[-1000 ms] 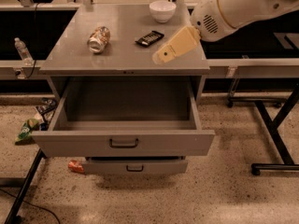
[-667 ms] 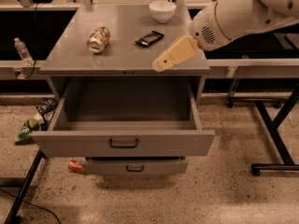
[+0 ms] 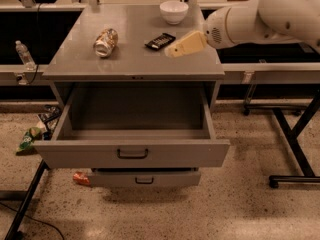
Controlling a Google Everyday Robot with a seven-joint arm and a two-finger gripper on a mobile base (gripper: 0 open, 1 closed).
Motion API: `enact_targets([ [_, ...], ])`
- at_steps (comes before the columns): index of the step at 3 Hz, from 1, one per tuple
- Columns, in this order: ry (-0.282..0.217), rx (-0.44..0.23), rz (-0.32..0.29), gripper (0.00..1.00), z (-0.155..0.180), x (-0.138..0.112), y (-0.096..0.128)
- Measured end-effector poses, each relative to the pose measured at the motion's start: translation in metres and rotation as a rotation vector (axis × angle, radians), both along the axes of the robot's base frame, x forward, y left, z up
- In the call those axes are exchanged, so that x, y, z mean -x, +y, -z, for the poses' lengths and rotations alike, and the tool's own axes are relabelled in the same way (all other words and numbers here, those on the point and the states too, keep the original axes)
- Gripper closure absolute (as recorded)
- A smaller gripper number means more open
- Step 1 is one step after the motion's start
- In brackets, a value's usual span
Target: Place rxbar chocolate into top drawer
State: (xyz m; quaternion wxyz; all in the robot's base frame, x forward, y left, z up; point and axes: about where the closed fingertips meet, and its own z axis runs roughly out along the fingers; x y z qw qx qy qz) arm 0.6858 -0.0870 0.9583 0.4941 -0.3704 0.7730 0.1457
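The rxbar chocolate (image 3: 160, 41), a flat black bar, lies on the grey cabinet top (image 3: 135, 64), right of centre. My gripper (image 3: 172, 51), tan and wedge-shaped on a white arm reaching in from the right, hovers just right of the bar, near its front end and apart from it. It holds nothing that I can see. The top drawer (image 3: 132, 154), wide and deep with a dark bar handle, is pulled fully open below the cabinet top, and its inside looks empty.
An orange-and-silver can (image 3: 105, 42) lies on its side left of the bar. A white bowl (image 3: 174, 11) stands at the back. A smaller drawer (image 3: 145, 178) sticks out slightly below. A water bottle (image 3: 23, 54) stands at left; litter (image 3: 30, 138) and black table legs (image 3: 295, 134) are on the floor.
My gripper has moved left and further back over the cabinet top, closer to the black bar. The bar, can and drawer have not moved.
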Motion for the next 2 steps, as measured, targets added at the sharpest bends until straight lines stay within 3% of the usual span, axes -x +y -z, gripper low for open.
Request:
enact_targets([
  [1,-0.025,-0.030,0.019,0.00,0.011,-0.046,0.013],
  [2,-0.007,-0.035,-0.016,0.00,0.036,-0.088,0.039],
])
